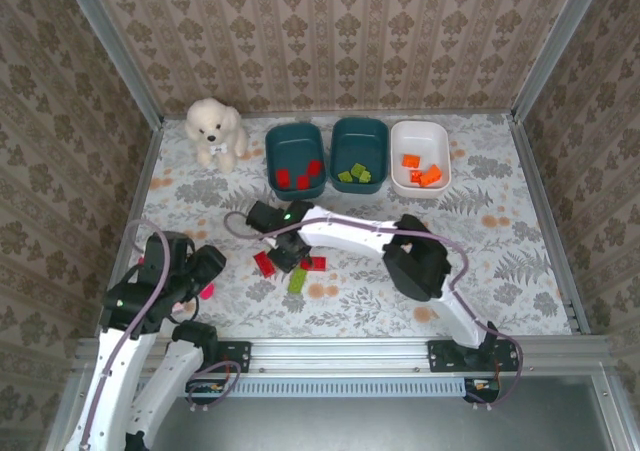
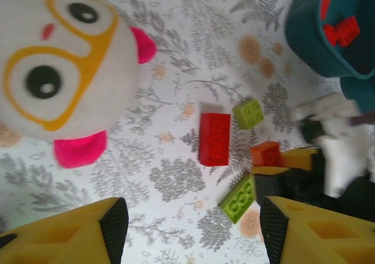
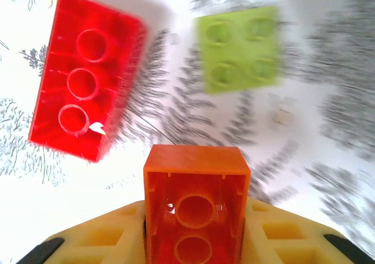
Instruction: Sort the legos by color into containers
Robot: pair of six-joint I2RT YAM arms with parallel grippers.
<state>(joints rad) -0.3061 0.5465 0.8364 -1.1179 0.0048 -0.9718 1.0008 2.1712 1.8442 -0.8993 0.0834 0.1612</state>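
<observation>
On the far side of the surface (image 1: 520, 261), a plush dog (image 1: 215, 129) sits leftmost. Next come the left teal tub (image 1: 290, 146) with red bricks (image 1: 302, 180), the middle teal tub (image 1: 358, 141) with green bricks (image 1: 360, 175), and the white tub (image 1: 425, 136) with orange bricks (image 1: 430, 176).

The left hand (image 2: 193, 233) hangs about half open and empty beside a doll toy (image 2: 58, 71), whose face the frame cuts off. The right hand (image 3: 196, 232) is clamped on an orange brick (image 3: 196, 182). Just past it lie a long red brick (image 3: 88, 74) and a green square brick (image 3: 240, 47) — the latter blurred. The right arm (image 1: 400, 251) crosses the middle, hiding the surface beneath it. To its right the surface lies open up to the metal wall posts.
</observation>
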